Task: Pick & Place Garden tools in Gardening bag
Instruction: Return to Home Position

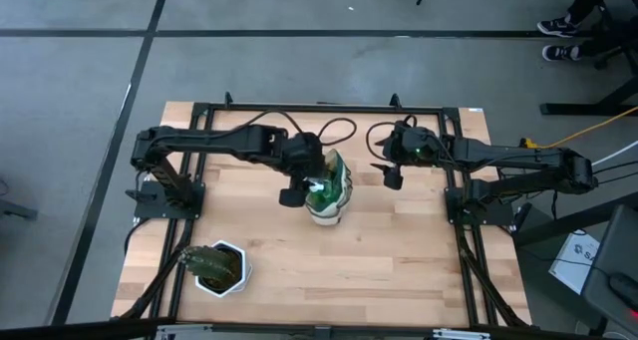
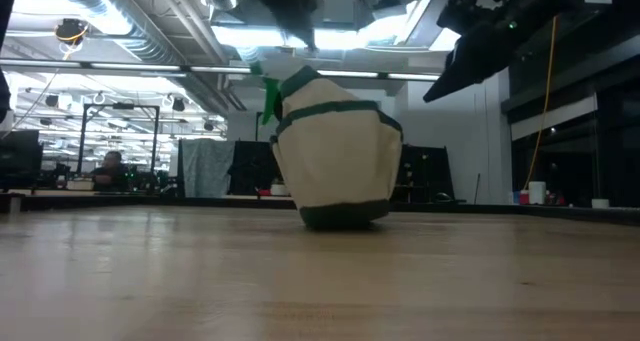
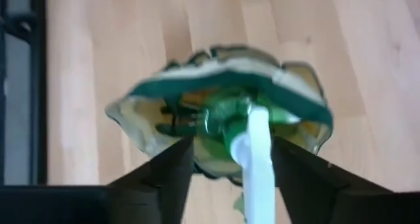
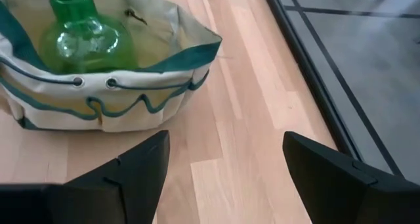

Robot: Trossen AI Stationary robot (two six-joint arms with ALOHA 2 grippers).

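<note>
- At centre of the high view: gardening bag (image 1: 331,198), upright on the wooden surface (image 1: 389,265), mouth open.
- Low view: same bag (image 2: 335,156) in mid-frame, cream cloth with dark green trim, base flat on the boards.
- Inside the bag: green spray bottle (image 4: 82,33), neck up, white nozzle (image 3: 259,158) poking above the rim.
- Beside the bottle in the bag: dark shapes, too blurred to identify.
- Left pincer (image 1: 307,187): directly over the bag mouth, just left of frame centre in the high view.
- Left wrist view: left pincer released, fingers (image 3: 157,178) spread on either side of the bottle top, gap visible on both sides, nothing grasped.
- Right pincer (image 1: 392,175): right of the bag in the high view, apart from it, above bare boards.
- Right wrist view: right pincer released, fingers (image 4: 131,178) wide apart, empty; bag wall ahead of them.
- Lower left of the high view: white pot with green plant (image 1: 219,268), well apart from the bag and both arms.
</note>
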